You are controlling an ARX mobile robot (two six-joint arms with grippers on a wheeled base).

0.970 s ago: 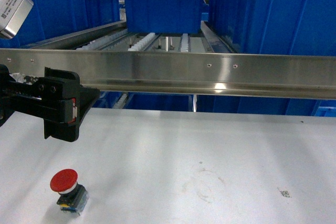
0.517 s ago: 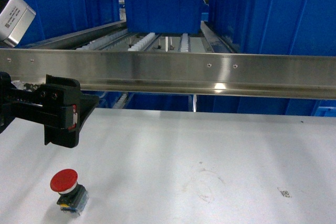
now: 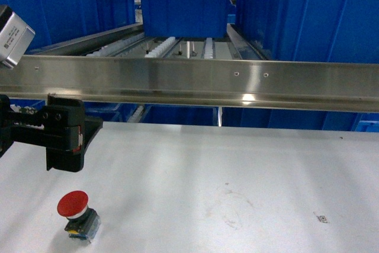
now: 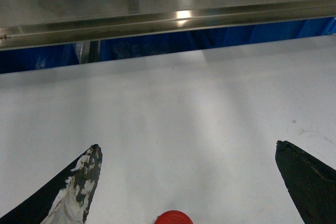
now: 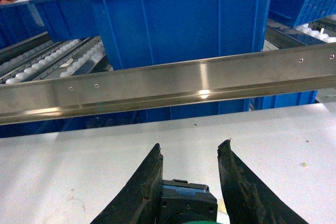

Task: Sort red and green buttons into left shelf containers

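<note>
I had the red button (image 3: 73, 204) sitting upright on the white counter (image 3: 237, 170), near the counter's front-left corner in head view, red cap on a dark body w/ blue and yellow bits at the base. Nothing touched it.

L hand (image 4: 186, 153) hung above the counter, just behind the red button and a bit to its left in head view, where it showed as a black block on the arm coming in from the left edge. On the L wrist cam the fingers (image 4: 84, 182) were spread wide apart, released, nothing between them but bare counter; one finger's tip was smeared white. The red cap showed as a sliver at the bottom edge of that view, roughly centred between the fingers, not touching either.

R hand (image 5: 190, 153) wasn't in head view. On the R wrist cam it was over the counter w/ a dark blocky body (image 5: 188, 203) wedged between its two black fingers, both pressing its sides, a blue bit on top of the block, a hint of green at the very bottom edge. So clenched on it; I took it for the green button, tho the cap was cut off by the frame.

Behind the counter ran a steel rail (image 3: 237, 81). Behind the rail, roller tracks and blue bins (image 3: 183, 11): one centred on the rollers, a big one right of it, another row left of it. Couldn't see into any of them.
</note>
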